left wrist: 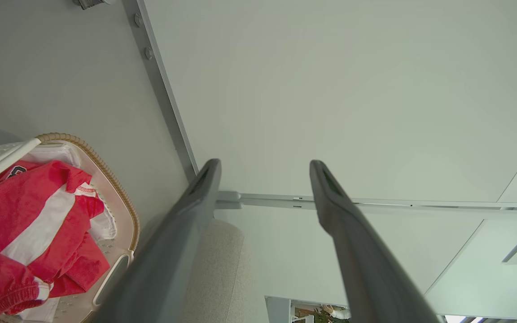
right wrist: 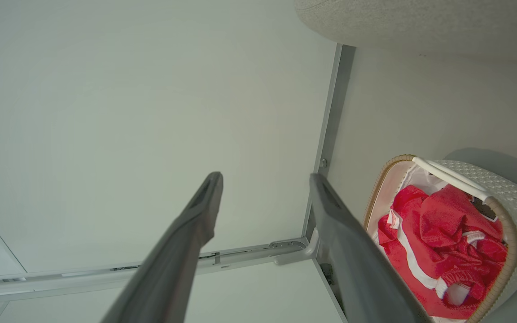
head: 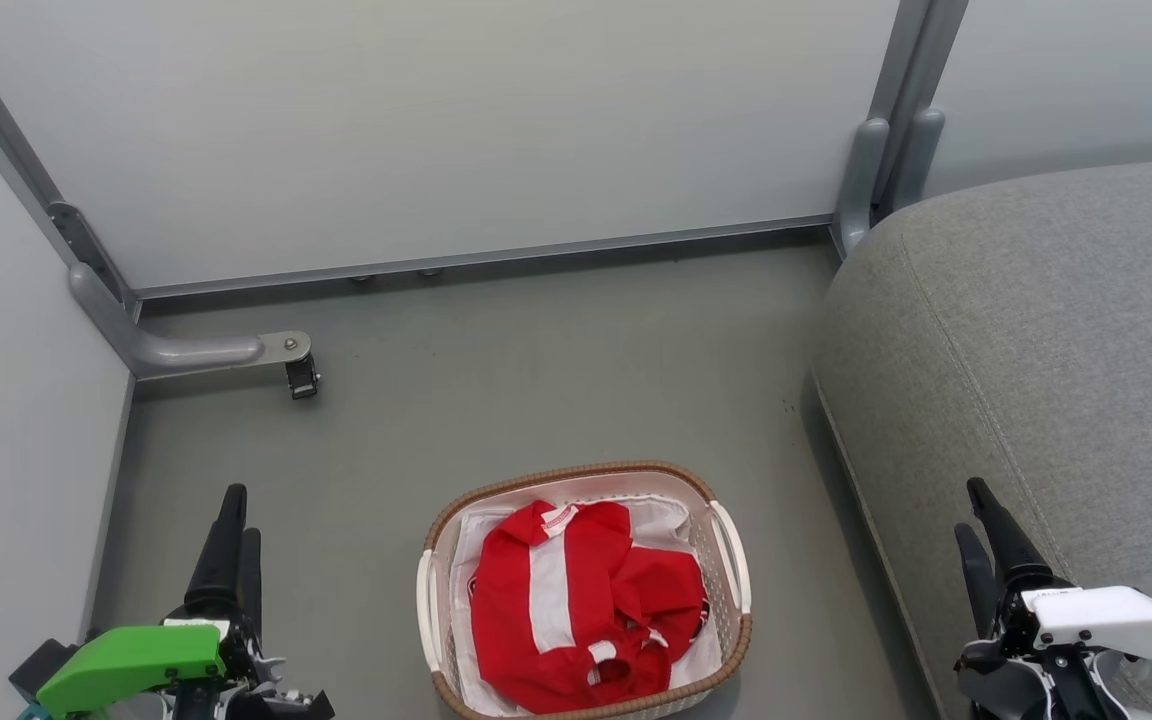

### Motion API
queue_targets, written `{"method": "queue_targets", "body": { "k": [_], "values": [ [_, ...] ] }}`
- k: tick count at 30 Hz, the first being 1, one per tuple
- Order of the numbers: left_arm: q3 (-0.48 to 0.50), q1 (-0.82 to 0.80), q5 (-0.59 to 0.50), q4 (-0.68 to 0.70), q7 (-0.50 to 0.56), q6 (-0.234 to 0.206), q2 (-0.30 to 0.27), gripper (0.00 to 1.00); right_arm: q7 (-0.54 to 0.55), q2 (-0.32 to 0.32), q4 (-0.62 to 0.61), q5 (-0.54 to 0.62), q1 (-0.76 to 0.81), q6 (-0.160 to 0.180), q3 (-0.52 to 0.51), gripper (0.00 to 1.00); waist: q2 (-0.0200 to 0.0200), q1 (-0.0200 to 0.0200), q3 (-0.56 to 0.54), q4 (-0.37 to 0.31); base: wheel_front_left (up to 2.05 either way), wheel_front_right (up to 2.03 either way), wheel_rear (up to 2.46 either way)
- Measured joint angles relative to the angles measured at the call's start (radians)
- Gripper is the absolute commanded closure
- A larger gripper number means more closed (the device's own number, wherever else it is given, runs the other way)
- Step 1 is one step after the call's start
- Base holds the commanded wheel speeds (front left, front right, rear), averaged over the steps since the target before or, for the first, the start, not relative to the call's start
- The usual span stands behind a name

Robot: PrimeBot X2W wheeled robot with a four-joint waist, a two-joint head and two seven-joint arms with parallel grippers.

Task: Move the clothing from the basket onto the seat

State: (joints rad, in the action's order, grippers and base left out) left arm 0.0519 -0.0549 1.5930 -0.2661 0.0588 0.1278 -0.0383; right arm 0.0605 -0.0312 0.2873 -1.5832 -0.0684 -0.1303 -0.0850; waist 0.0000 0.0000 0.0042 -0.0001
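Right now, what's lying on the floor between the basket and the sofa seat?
Nothing is lying there. In the head view, a bare strip of grey floor runs between the basket and the seat.

Perforated plastic basket (head: pixel 728 600); matt fabric seat (head: pixel 1056 330).

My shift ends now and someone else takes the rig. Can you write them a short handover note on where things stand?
Left gripper: open, holding nothing, low on the left, apart from the basket.
Right gripper: open, holding nothing, low on the right, by the seat.
Things: the red clothing lies bunched in the basket on a white liner. The basket stands on the floor, left of the seat.
Done: nothing; no clothing lies on the part of the seat that shows.
Left: lift the clothing out of the basket and lay it on the seat.
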Motion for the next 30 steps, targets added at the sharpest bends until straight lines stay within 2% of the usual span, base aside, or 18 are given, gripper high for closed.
{"method": "queue_targets", "body": {
  "k": [12, 19, 30],
  "values": [
    [-0.028, 0.004, -0.105, 0.035, -0.051, 0.0, 0.0, 0.0, -0.052, -0.002, -0.023, 0.137, 0.007, 0.0, -0.007, 0.0, 0.0, 0.0, 0.002, 0.0, 0.0, 0.0, 0.0],
    [-0.051, 0.008, -0.191, 0.063, -0.079, -0.015, -0.001, 0.0, -0.079, -0.002, -0.071, 0.303, 0.012, 0.0, -0.005, 0.0, 0.0, 0.0, 0.005, 0.0, 0.0, 0.0, 0.0],
    [-0.084, 0.023, -0.4, 0.102, -0.119, -0.033, -0.001, 0.0, -0.119, -0.006, -0.108, 0.531, 0.022, 0.0, -0.003, 0.0, 0.0, 0.0, 0.009, 0.003, 0.0, 0.0, 0.0]
  ]
}}
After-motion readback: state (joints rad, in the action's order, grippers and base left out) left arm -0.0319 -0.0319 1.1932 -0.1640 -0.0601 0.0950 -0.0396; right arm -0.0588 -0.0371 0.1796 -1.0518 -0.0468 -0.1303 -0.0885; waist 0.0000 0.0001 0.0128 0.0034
